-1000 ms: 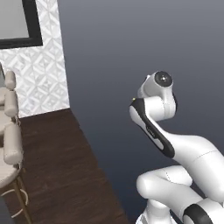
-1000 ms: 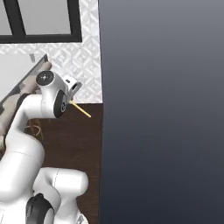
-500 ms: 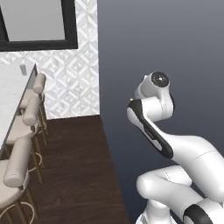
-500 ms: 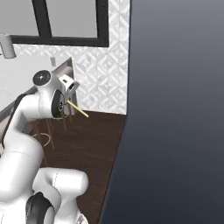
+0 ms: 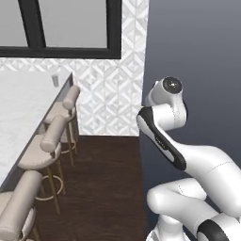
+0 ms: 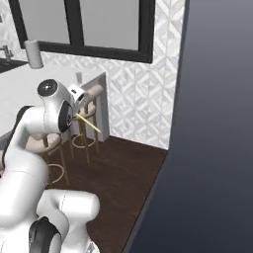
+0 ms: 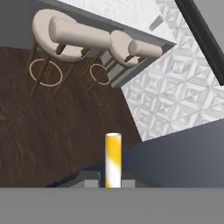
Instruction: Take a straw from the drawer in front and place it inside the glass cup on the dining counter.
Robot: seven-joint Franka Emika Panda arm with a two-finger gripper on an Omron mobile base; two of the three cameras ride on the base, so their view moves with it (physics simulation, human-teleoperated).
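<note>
The thin yellow straw (image 6: 89, 124) juts out from my gripper (image 6: 74, 114), which is shut on it in front of the arm's upper joint. In the hand view the straw (image 7: 113, 159) rises between the fingertips of the gripper (image 7: 112, 184), above dark wood floor. The small clear glass cup (image 5: 55, 80) stands near the far corner of the white dining counter (image 5: 23, 108). That glass cup (image 6: 78, 77) and counter (image 6: 29, 91) lie beyond the gripper, and both glass cup (image 7: 156, 22) and counter (image 7: 118, 11) appear at the hand view's top. The drawer is out of view.
Beige cushioned stools (image 5: 56, 134) line the counter's near side, also stools (image 7: 78, 37). A white paper-towel roll (image 6: 33, 53) stands on the counter at the back. A dark grey wall (image 6: 217, 123) rises to the right, and patterned tile wall (image 5: 110, 94) with a black-framed window lies ahead.
The whole scene has slid across both base views, so the base has moved; the counter, stools and cup have come into sight. The arm keeps its pose with the straw held.
</note>
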